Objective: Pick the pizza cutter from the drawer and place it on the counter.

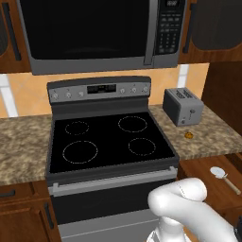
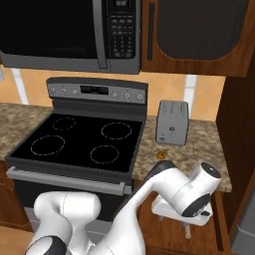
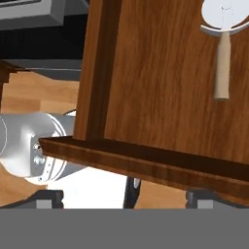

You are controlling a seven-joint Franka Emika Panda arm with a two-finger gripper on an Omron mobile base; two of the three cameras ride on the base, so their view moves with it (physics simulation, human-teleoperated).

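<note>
The claw hangs over the open drawer, pointing down into it; whether its fingers are wide or narrow I cannot tell. The cutter lies flat on the drawer's wood floor, disc toward the bench, handle toward the drawer front, apart from the claw. On the bench above the drawer stand a toaster and a small orange lump, beside the stove.
</note>
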